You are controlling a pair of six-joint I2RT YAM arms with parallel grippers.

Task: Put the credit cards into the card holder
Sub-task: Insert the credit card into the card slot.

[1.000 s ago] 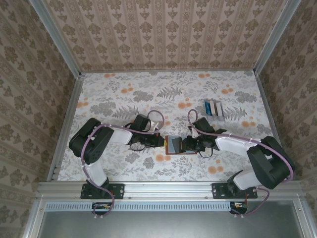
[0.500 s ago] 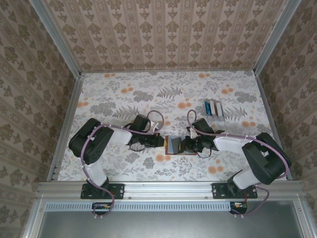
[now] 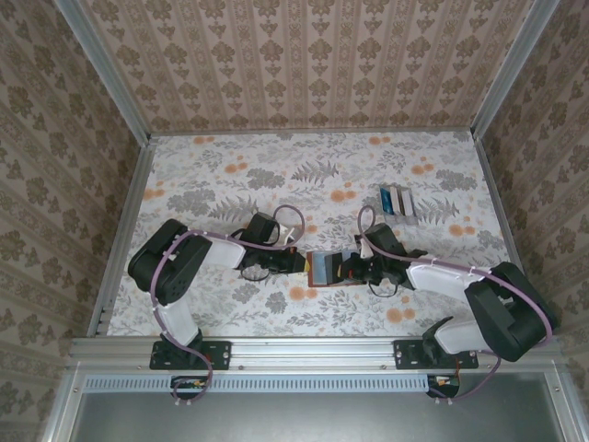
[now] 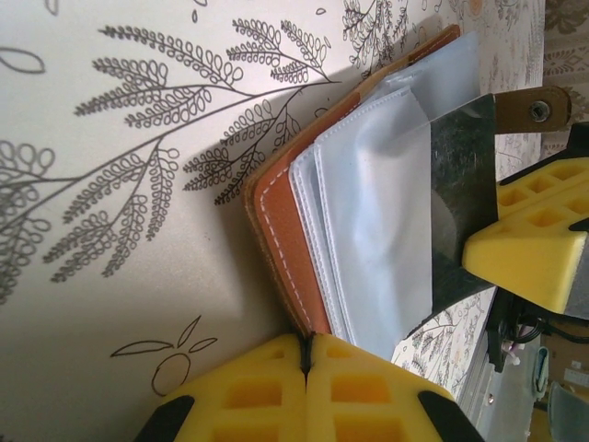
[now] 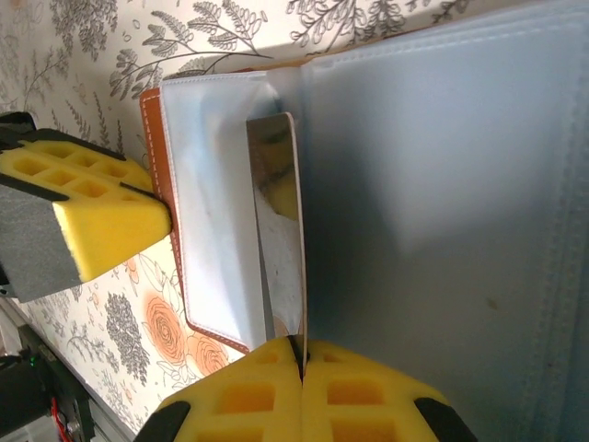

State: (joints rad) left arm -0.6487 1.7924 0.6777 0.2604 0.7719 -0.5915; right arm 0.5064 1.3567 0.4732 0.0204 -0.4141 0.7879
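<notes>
Overhead, the card holder (image 3: 322, 268) lies open on the flowered table (image 3: 230, 166), near its front edge and between the two arms. The left gripper (image 3: 296, 263) meets its left side and the right gripper (image 3: 346, 270) its right side. The jaws are too small to read from up here. A few loose credit cards (image 3: 398, 200) lie in a short row close together, farther back on the right.

From the left wrist, the left gripper (image 4: 305, 354) has its yellow pads pressed flat together, pinching the stitched brown edge of the card holder (image 4: 283, 230). That cover tilts up off the table, and pale translucent sleeves (image 4: 377, 212) fan out from it. A dark, shiny grey card (image 4: 460, 193) sits among the sleeves at their far end, where one of the right arm's yellow pads (image 4: 529, 249) touches it. The brown strap (image 4: 529, 104) with its snap sticks out just beyond the card.

From the right wrist, the right gripper (image 5: 302, 354) is also fully closed. The near end of the grey card (image 5: 276, 212) runs straight into the seam between its pads, so the card is nipped there. The card stands on edge between two sleeves (image 5: 433, 184), partly inside the card holder (image 5: 155, 138). One of the left arm's pads (image 5: 83, 212) rests against the brown cover on the far side.
</notes>
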